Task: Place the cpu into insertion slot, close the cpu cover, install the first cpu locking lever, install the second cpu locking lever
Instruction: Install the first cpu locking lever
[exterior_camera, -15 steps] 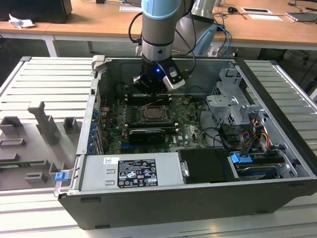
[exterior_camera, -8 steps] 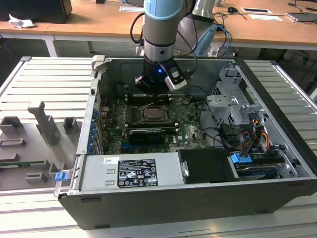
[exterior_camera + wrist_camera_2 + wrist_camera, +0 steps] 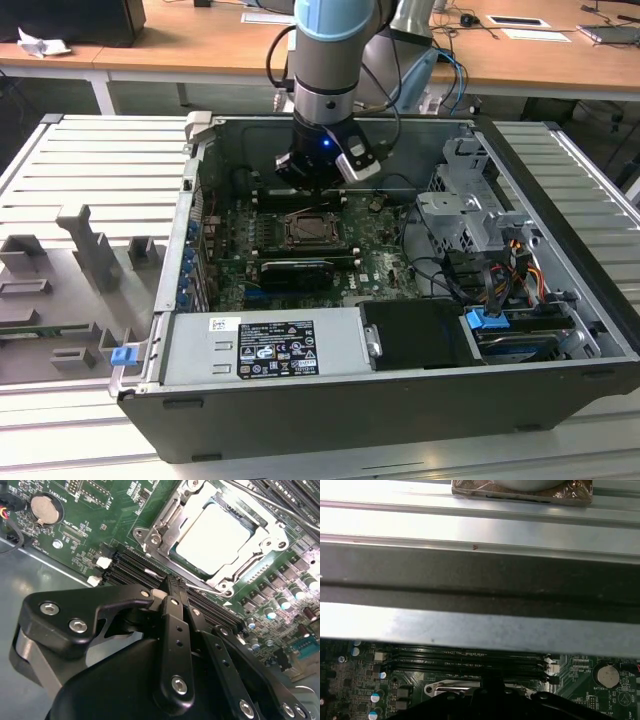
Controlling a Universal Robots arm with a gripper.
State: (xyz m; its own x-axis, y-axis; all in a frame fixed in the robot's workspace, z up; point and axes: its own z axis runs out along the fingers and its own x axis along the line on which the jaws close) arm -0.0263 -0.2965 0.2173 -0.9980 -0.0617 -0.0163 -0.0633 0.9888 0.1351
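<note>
The cpu (image 3: 217,535) lies flat in its socket on the green motherboard, its pale metal top bright in the second wrist view. The cpu cover (image 3: 162,530), a silvery frame, lies down around it. A thin wire locking lever (image 3: 206,588) runs along the socket edge nearest the gripper. My gripper (image 3: 171,586) is shut, and its tip sits right at that lever's end, beside the memory slots (image 3: 125,567). In the exterior view the gripper (image 3: 312,190) hangs inside the open case, just behind the socket (image 3: 313,232).
The case walls (image 3: 200,200) surround the board. A power supply box (image 3: 265,348) lies along the front, and a drive cage (image 3: 465,210) with cables (image 3: 500,285) fills the exterior view's right. A graphics card (image 3: 295,272) lies in front of the socket. A grey fixture tray (image 3: 80,270) sits outside.
</note>
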